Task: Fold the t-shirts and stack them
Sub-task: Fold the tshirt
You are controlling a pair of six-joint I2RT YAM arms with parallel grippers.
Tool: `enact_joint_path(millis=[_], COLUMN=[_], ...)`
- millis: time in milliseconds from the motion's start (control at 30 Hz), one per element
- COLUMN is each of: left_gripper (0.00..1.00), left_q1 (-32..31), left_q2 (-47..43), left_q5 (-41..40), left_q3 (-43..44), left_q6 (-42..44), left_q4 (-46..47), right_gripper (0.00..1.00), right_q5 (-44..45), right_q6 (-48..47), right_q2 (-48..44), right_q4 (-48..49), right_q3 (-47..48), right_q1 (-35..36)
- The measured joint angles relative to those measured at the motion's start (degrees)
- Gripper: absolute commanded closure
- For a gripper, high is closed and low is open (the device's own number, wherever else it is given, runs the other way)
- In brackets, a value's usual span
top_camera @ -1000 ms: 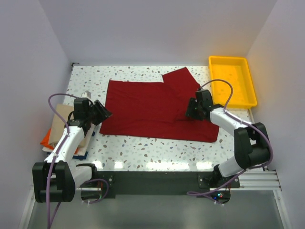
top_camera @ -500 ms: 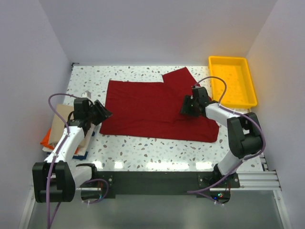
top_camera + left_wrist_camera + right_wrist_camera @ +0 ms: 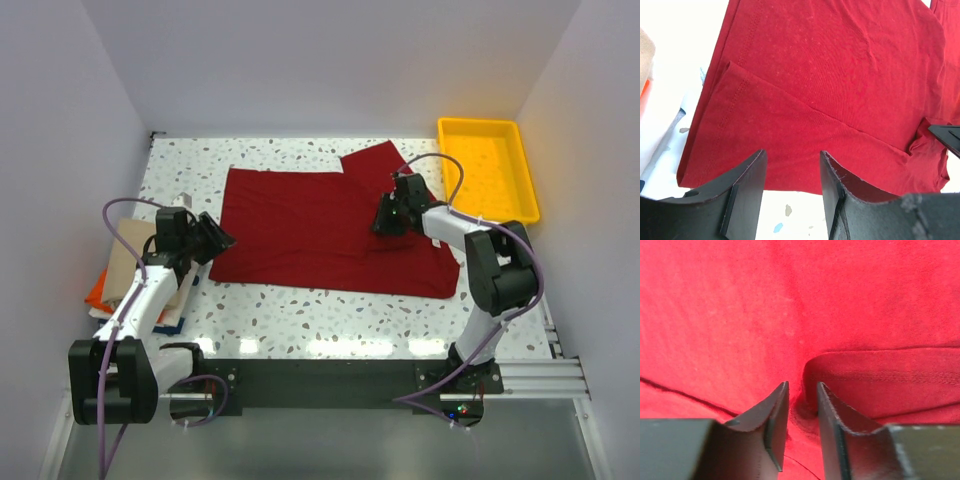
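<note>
Fingers of the right gripper stand close together with only a narrow slot between the tips, and a pucker of the dark red t-shirt rises into that slot beside a stitched hem running off to the right; whether the tips actually clamp the cloth I cannot tell. In the overhead view the right gripper is down on the right-hand part of the dark red t-shirt, just below the sleeve that juts toward the upper right. The left gripper is at middling width with nothing between its fingers, and bare table shows in the gap. It sits just off the lower left corner of the dark red t-shirt, where a flap of cloth lies doubled over along the edge. From above, the left gripper is at the shirt's left edge and points toward it. The shirt lies spread flat across the middle of the speckled table. At the left edge of the frame, under the left arm, are a folded tan shirt and an orange shirt peeking out below it, well apart from the red one. A yellow tray sits at the upper right corner of the table, beside the sleeve but not touching it.
</note>
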Motion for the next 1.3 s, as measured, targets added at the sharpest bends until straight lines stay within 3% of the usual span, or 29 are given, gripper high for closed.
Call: enact_joint_path(millis=[400,633,800,1033,1300], left_gripper=[0.49,0.47,0.46,0.46,0.47], left_q1=[0.0,0.0,-0.2,-1.2,-2.6], left_q2=[0.0,0.1,4.7,24.0,53.6], left_q5=[0.0,0.2,-0.2,-8.1,-19.3], left_q3=[0.0,0.0,2.8,26.4,60.9], left_q6=[0.0,-0.1,-0.9,-2.9,-2.5], left_q4=[0.0,0.3,1.4,1.6,-3.2], right_gripper=[0.73,0.56,0.56,0.57,0.57], right_q5=[3.1,5.4,8.3,10.0,9.4], right_q6=[0.0,-1.0,-2.3,-2.9,-3.6], right_q2=[2.2,5.0,6.3,10.1,16.9], right_q4=[-4.9,-8.0,-13.2,-13.8,-6.0], right_q3=[8.0,10.7,18.7,35.7,41.3], right_q1=[4.0,5.2,4.9,0.9,-6.6])
